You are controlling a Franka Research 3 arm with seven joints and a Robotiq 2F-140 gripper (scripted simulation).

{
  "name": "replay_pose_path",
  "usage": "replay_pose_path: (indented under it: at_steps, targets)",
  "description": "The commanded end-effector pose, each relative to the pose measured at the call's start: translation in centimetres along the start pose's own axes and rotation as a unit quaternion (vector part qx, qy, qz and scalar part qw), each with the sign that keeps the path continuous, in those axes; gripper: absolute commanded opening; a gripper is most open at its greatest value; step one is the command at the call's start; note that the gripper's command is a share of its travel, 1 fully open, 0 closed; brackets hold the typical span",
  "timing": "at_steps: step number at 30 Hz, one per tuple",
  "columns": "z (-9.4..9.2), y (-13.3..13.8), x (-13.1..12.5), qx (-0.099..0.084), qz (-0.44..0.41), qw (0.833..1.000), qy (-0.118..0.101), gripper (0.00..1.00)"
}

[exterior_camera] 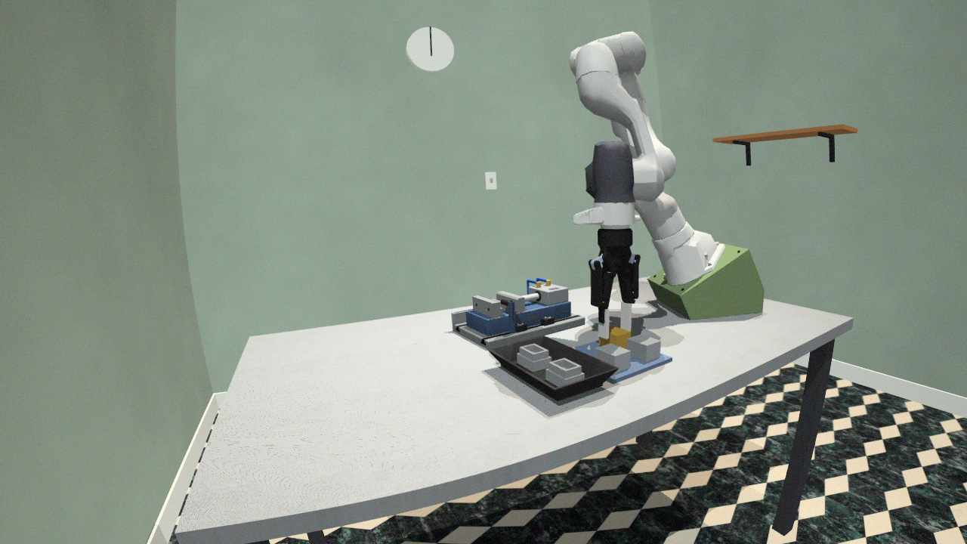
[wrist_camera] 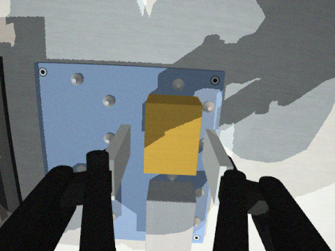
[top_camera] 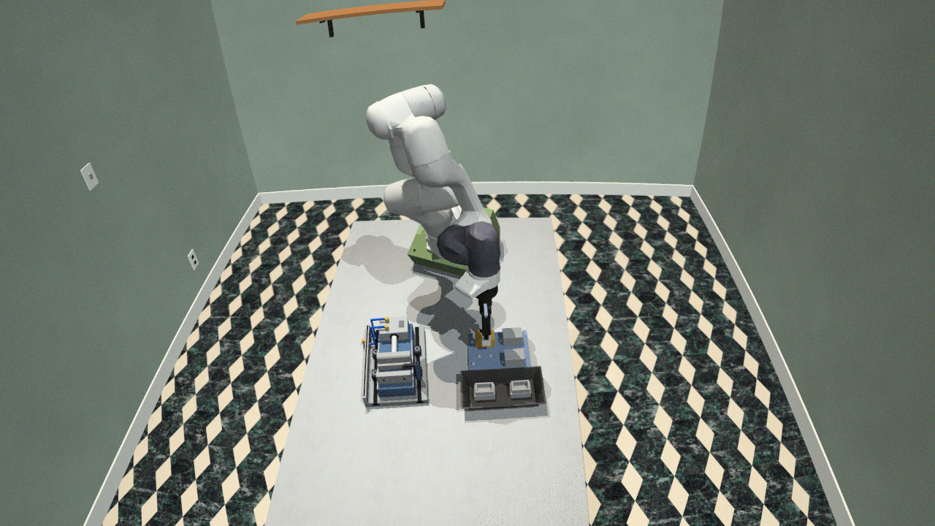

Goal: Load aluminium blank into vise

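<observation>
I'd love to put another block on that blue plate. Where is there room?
Room shows on the infeed plate left of the brass blank, though small pins dot it. The right side is crowded: the brass blank, a grey blank below it, and the open pincer straddling them.

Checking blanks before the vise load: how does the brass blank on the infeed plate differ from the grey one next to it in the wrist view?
The brass blank is yellow; the aluminium blank is grey. The brass blank sits between the open gripper fingers, untouched; the aluminium blank sits clear of them, at the infeed plate edge. Both are plain blocks resting flat on the plate.
</observation>
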State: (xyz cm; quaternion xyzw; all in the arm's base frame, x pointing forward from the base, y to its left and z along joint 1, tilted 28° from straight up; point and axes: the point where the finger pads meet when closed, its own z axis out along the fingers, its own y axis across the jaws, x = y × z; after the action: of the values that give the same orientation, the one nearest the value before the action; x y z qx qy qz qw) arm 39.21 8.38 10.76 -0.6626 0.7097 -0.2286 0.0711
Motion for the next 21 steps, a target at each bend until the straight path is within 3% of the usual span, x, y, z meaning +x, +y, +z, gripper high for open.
replay_pose_path:
  at_steps: [1,8,14,16,21]
  targets:
    - [-0.3,-0.1,0.0,0.001,0.002,1.000,0.000,0.40]
    - [-1.8,-0.1,0.0,0.001,0.002,1.000,0.000,0.40]
    - [-4.5,-0.1,0.0,0.001,0.002,1.000,0.000,0.40]
    - [-4.5,-0.1,0.0,0.001,0.002,1.000,0.000,0.40]
    - [-7.7,-0.1,0.0,0.001,0.002,1.000,0.000,0.40]
